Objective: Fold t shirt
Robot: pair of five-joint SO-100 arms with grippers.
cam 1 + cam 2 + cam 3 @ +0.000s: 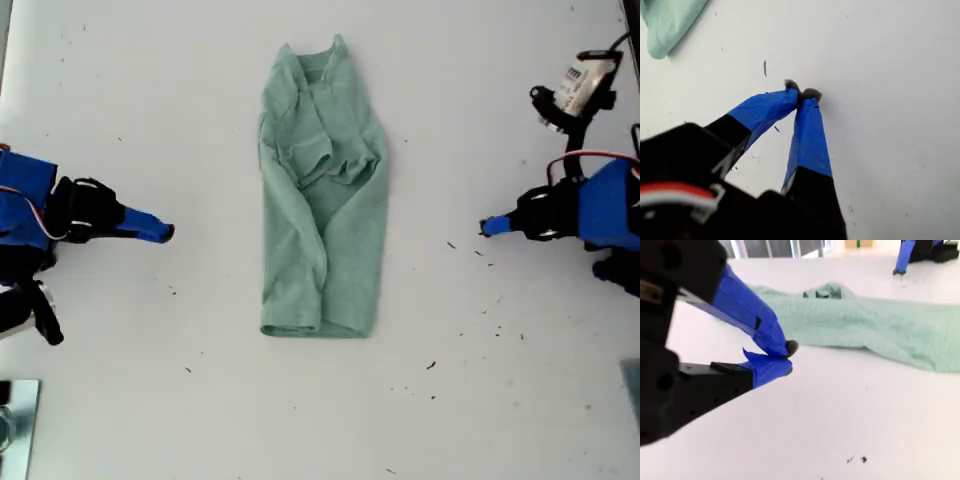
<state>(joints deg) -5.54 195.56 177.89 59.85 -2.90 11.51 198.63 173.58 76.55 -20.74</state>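
The pale green t shirt (pixel 325 210) lies in the middle of the white table (pixel 150 100), folded lengthwise into a narrow strip, collar at the far end, sleeves bunched on top. My first gripper (pixel 485 228) rests on the exterior view's right, well clear of the shirt. Its blue-taped tips (pixel 802 94) touch, shut on nothing, and only a shirt corner (pixel 667 25) shows in its wrist view. My second gripper (pixel 168 233), on the exterior view's left, is also shut and empty (pixel 787 357). It points at the shirt (pixel 880 325) across a stretch of bare table.
Small dark specks (pixel 432 366) dot the table, mostly toward the exterior view's lower right. A white and black device (pixel 575 90) stands at that view's upper right. A metallic object (pixel 15 420) sits at its lower left corner.
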